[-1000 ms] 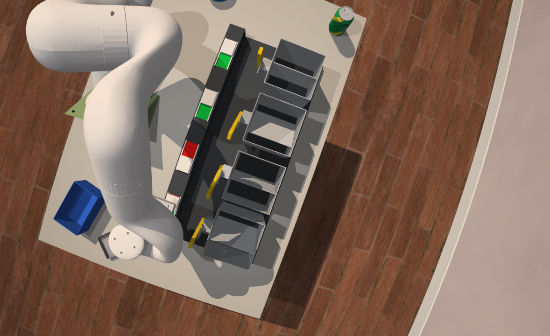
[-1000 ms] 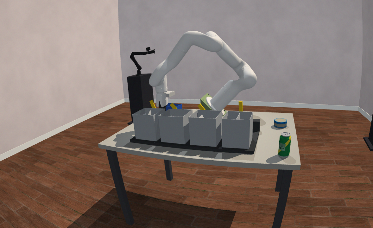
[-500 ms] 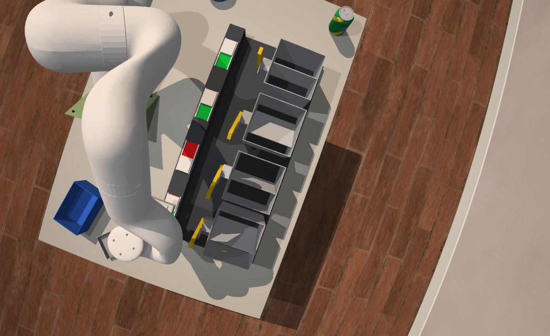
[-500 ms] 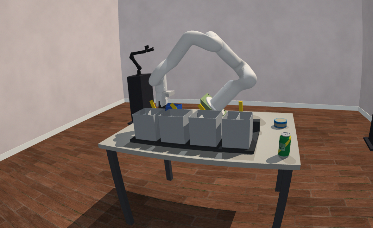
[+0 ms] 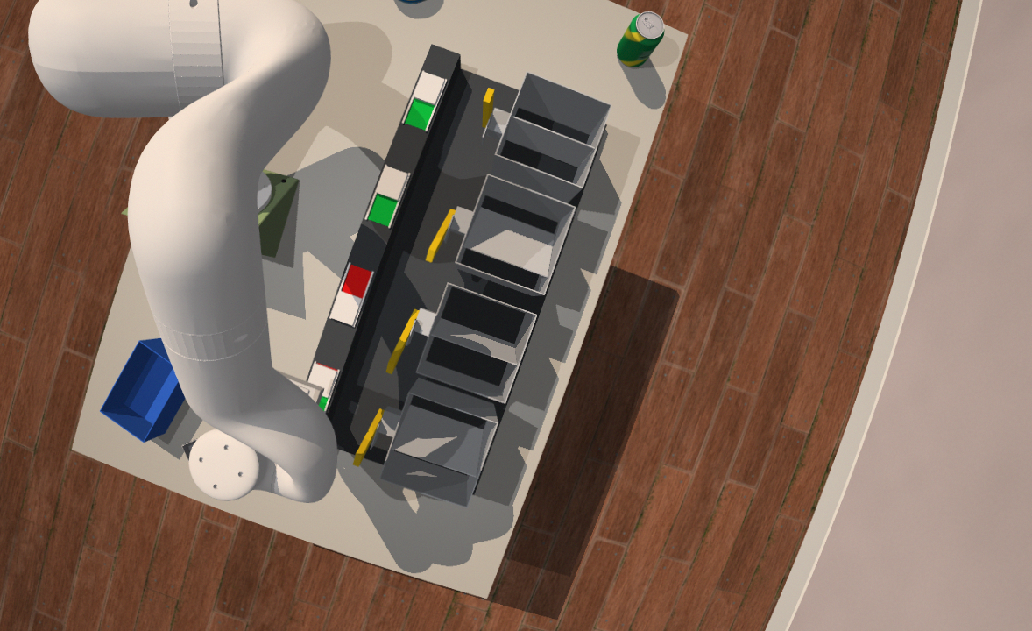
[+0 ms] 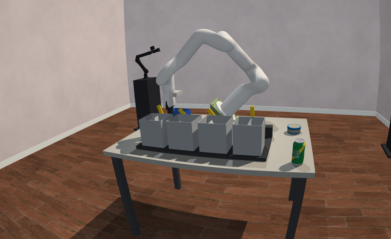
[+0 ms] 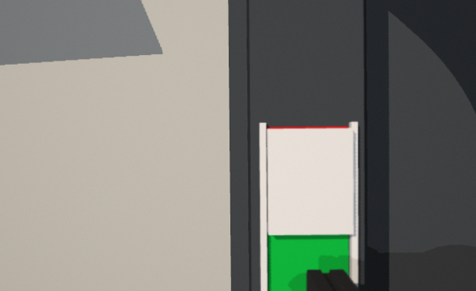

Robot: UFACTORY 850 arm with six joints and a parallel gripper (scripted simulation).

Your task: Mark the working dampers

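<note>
Four grey duct dampers (image 5: 553, 129) (image 5: 516, 233) (image 5: 477, 341) (image 5: 440, 439) stand in a row on a black base, each with a yellow lever (image 5: 441, 234) beside it. In front runs a dark slider rail (image 5: 394, 149). The two far sliders (image 5: 419, 113) (image 5: 381, 210) show green and the third (image 5: 356, 280) shows red. On the nearest slider the white cover (image 7: 310, 182) (image 5: 321, 379) leaves a green patch (image 7: 294, 259) showing, with a thin red line (image 7: 308, 128) at its far edge. My gripper (image 7: 328, 280) (image 6: 169, 108) is shut and empty, with its tips over the green patch just behind the cover.
A blue bin (image 5: 143, 390) (image 6: 181, 111) sits by the arm at the table's near corner. A green can (image 5: 639, 37) (image 6: 298, 151) and a round blue tin (image 6: 293, 128) stand at the other end. The arm's green mount (image 5: 276, 211) is behind the rail.
</note>
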